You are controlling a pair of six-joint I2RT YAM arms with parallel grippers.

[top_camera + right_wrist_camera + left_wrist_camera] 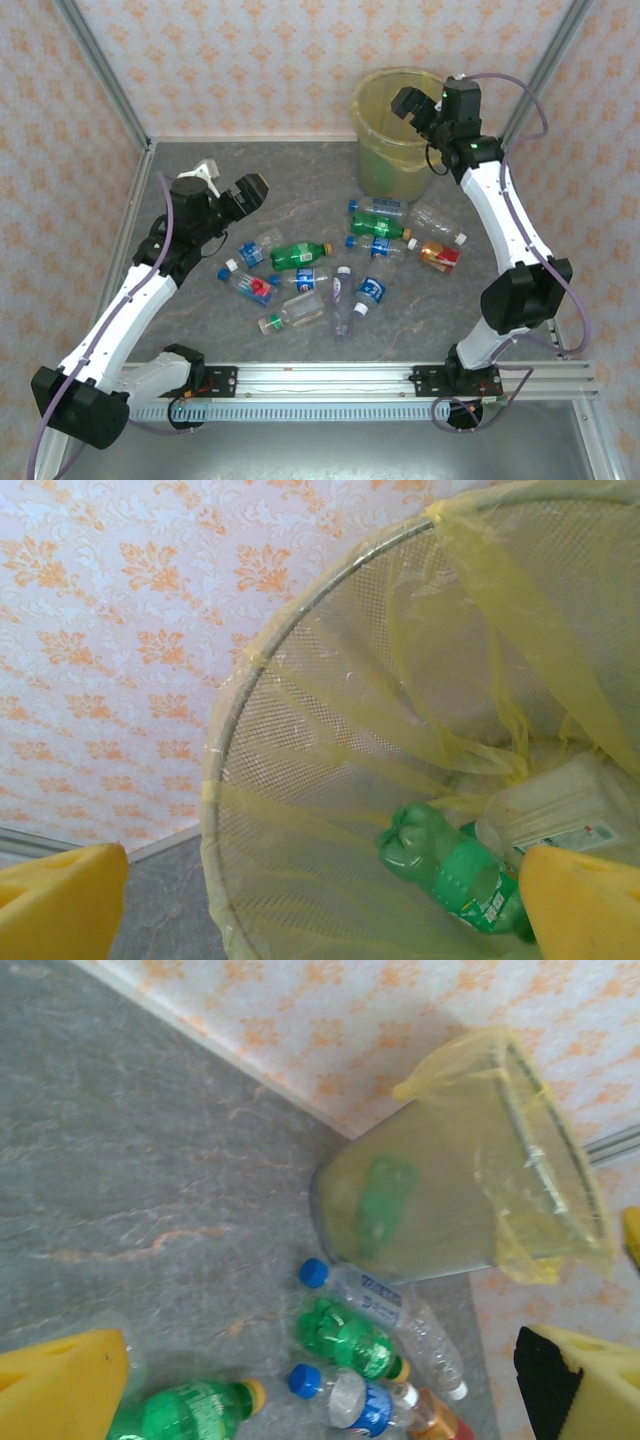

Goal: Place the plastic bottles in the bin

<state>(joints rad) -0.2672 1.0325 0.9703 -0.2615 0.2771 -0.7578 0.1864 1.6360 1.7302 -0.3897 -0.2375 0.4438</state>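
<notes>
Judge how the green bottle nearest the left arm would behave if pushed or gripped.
The green bottle lies on its side on the table, so a push would probably roll it. It looks like thin plastic, likely light and apt to dent under a squeeze.

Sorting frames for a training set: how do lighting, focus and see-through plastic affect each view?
Top external: even light, sharp, only faint shadows beside the loose bottles. Left wrist: soft overall; a green bottle inside the bin reads as a smear through the bag. Right wrist: mesh and that bottle fairly crisp, the yellow fingers blurred in the corners.
</notes>
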